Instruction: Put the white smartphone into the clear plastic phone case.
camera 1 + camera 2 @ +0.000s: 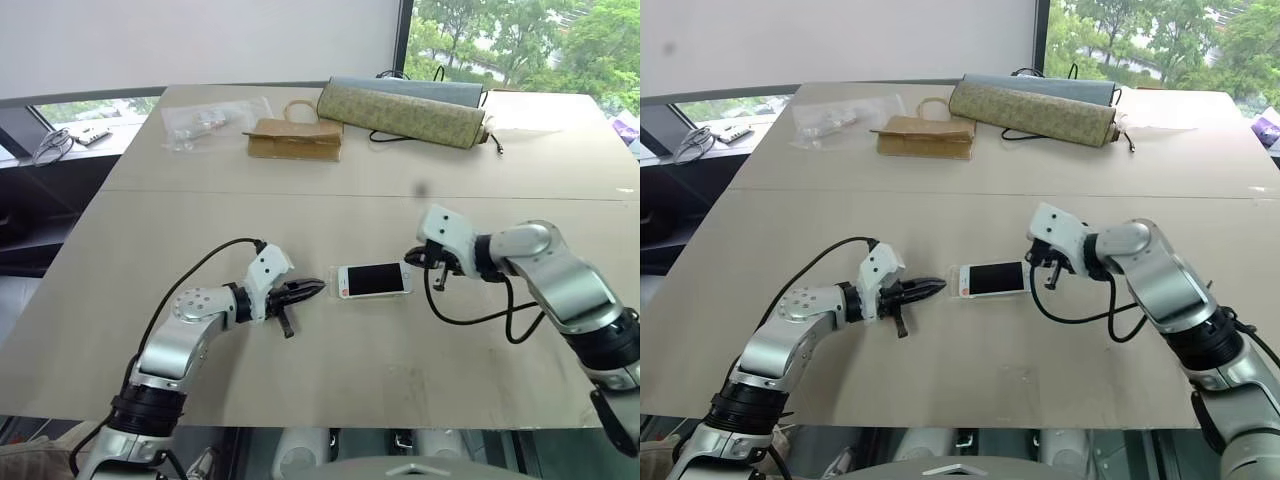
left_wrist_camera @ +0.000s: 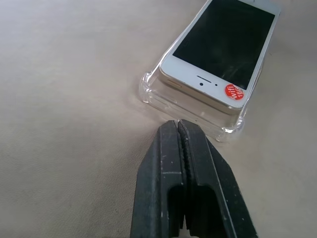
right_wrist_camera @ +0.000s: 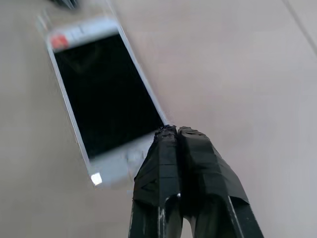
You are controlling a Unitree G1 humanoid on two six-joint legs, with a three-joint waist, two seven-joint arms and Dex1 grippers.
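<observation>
The white smartphone [image 1: 375, 280] lies screen up in the middle of the table, with a red sticker at its left end. It rests in the clear plastic phone case [image 2: 153, 96]. In the left wrist view the phone's near end stands above the case's rim. My left gripper [image 1: 316, 289] is shut and empty, its tip just off the case's left end [image 2: 177, 124]. My right gripper [image 1: 412, 261] is also shut and empty, hovering at the phone's right end [image 3: 171, 130]; whether it touches the phone I cannot tell.
At the table's far side lie a crinkled clear plastic bag [image 1: 210, 122], a brown paper bag [image 1: 295, 135] and a rolled patterned mat [image 1: 400, 112]. A seam [image 1: 350, 193] crosses the tabletop between them and the phone.
</observation>
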